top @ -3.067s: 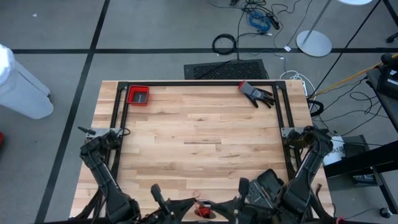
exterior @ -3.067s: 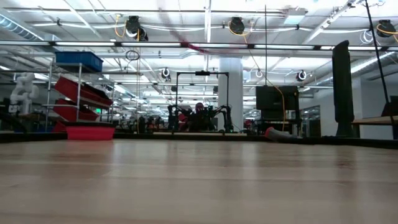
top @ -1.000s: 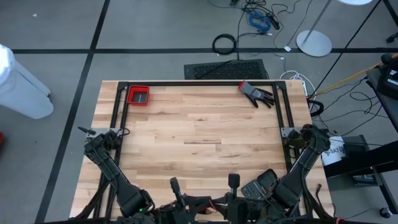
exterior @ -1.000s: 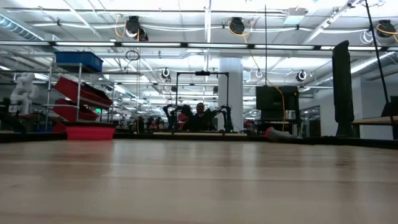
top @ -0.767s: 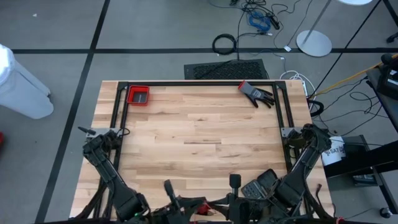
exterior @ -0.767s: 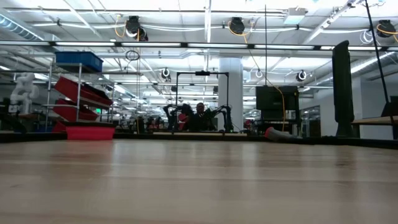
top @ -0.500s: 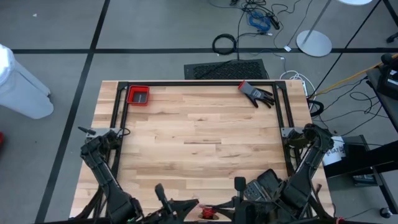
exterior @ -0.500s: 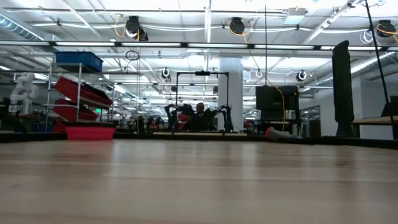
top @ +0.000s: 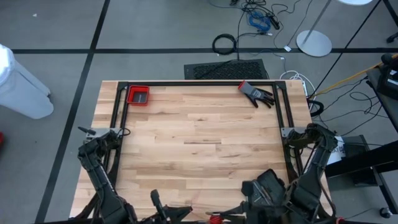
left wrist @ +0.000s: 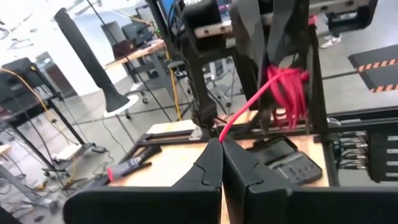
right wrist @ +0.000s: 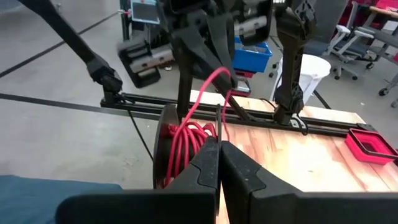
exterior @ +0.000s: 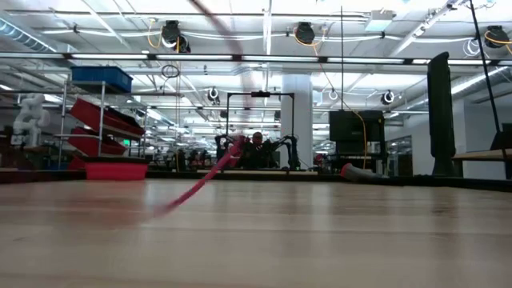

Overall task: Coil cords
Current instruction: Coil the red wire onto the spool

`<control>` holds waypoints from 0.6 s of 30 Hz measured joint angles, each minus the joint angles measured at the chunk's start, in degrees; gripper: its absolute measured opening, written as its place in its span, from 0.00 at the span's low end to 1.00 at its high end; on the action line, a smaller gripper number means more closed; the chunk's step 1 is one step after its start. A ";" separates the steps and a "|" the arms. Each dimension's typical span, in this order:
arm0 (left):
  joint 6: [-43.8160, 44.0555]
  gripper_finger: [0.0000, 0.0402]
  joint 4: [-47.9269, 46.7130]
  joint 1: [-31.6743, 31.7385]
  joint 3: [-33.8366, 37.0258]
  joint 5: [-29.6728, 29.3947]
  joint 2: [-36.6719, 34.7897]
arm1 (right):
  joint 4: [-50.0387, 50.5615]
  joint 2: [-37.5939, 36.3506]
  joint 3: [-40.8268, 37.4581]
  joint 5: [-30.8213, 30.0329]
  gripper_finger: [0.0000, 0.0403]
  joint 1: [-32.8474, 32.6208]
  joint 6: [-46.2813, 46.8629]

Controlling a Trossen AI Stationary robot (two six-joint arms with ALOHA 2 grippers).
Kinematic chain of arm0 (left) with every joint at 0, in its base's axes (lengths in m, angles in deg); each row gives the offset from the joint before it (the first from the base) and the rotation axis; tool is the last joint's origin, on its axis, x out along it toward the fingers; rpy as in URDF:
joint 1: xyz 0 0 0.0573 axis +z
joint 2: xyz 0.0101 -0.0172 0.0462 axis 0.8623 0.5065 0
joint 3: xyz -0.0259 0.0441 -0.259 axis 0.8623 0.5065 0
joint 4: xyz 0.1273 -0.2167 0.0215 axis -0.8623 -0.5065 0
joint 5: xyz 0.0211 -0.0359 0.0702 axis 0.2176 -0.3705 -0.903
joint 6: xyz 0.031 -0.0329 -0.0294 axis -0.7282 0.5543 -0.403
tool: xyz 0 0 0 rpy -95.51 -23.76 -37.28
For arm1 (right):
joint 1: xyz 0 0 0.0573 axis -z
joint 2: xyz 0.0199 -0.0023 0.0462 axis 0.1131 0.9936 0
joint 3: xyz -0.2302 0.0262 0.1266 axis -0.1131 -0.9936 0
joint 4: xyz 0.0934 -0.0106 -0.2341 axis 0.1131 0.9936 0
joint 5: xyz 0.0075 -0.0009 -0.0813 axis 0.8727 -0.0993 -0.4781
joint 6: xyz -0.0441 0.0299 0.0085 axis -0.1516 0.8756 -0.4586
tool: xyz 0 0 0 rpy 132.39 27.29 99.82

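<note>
At table's near edge, left pincer [left wrist: 221, 144] [right wrist: 218, 146] pinching red cord [left wrist: 283, 87], right pincer gripping black spool's rim

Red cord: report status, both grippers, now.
Left gripper shut on red cord. Right gripper shut beside the coiled bundle. Nothing blocking.

Red bin [top: 138, 95] at table [top: 199, 146] far-left corner. Black-and-red glove [top: 255, 93] near far-right corner, by far edge.
</note>
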 joint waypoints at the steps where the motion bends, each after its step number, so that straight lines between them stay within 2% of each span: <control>1: 2.20 0.00 -1.62 0.02 0.00 0.35 0.00 | -0.27 0.00 0.00 -0.09 0.00 -0.24 -0.43; 6: 9.15 0.00 -6.70 0.44 0.00 1.45 0.86 | -2.41 0.00 0.00 -0.47 0.00 -0.46 -2.60; 18: 10.00 0.00 -6.38 4.46 0.02 4.29 3.75 | -4.00 0.02 0.00 -9.86 0.00 -0.40 -5.19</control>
